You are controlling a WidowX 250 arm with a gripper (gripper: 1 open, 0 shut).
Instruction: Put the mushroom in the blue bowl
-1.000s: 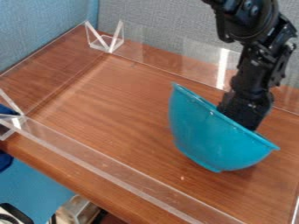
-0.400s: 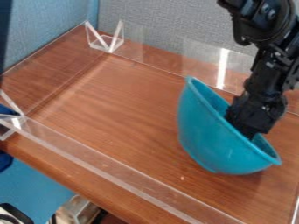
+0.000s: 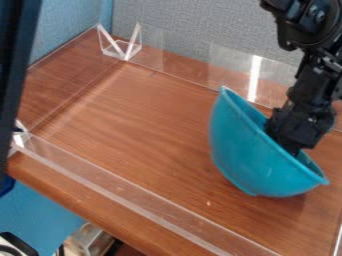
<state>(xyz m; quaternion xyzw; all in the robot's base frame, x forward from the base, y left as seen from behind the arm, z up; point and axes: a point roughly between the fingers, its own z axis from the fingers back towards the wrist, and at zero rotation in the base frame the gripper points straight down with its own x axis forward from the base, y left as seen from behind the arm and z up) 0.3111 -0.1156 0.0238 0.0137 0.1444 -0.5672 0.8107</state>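
Observation:
The blue bowl (image 3: 254,150) stands tipped on its side at the right of the wooden table, its mouth facing up and to the right. My black gripper (image 3: 302,136) reaches down into that mouth at the bowl's right rim. Its fingertips are hidden behind the bowl's wall; it looks shut on the rim, holding the bowl tilted. The mushroom is out of view.
A low clear acrylic wall (image 3: 94,172) runs around the wooden table (image 3: 120,110). A clear triangular stand (image 3: 120,42) sits at the back left corner. A dark blurred shape (image 3: 14,60) fills the left edge of the view.
The gripper and the tilted bowl have shifted together to the right. A dark blurred shape has come in along the left edge.

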